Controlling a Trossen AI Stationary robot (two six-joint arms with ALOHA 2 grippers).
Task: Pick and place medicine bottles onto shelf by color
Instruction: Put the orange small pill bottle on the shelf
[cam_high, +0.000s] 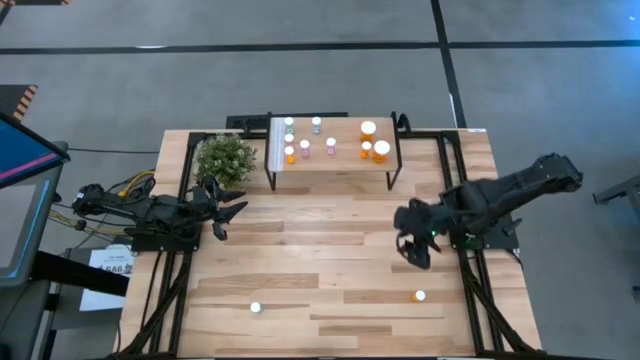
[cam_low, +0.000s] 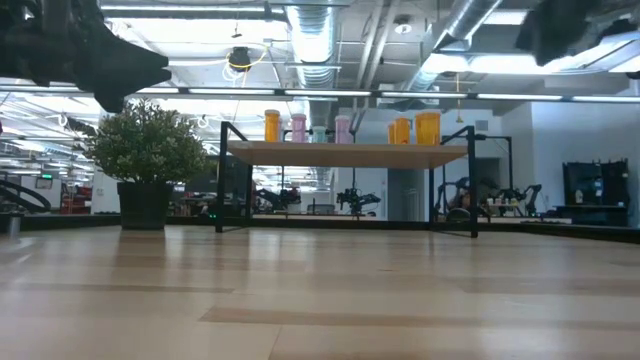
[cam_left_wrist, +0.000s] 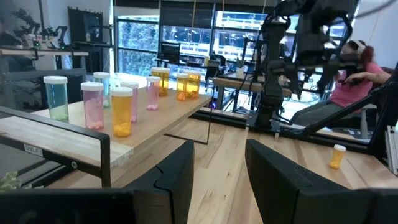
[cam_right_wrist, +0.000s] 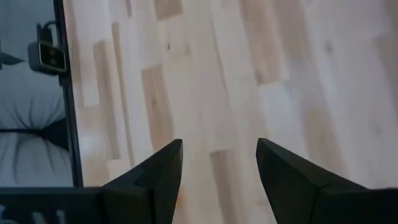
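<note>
We saw the shelf (cam_high: 335, 160) at the table's (cam_high: 340, 270) far edge, carrying most of the medicine bottles (cam_high: 330, 145) upright: orange, pink and what seemed greenish ones. Two more bottles lay apart on the near tabletop, one (cam_high: 256, 307) toward the left, one orange (cam_high: 419, 296) toward the right. The left gripper (cam_high: 228, 212) hovered beside the potted plant (cam_high: 226, 157), jaws spread and empty. The right gripper (cam_high: 412, 245) hung over bare boards, jaws likewise apart, holding nothing.

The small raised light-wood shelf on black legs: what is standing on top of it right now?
On the light-wood shelf stand white-capped medicine bottles: orange, pink and green near the plant end, orange ones at the other. Their exact count is unclear, since some overlap.
</note>
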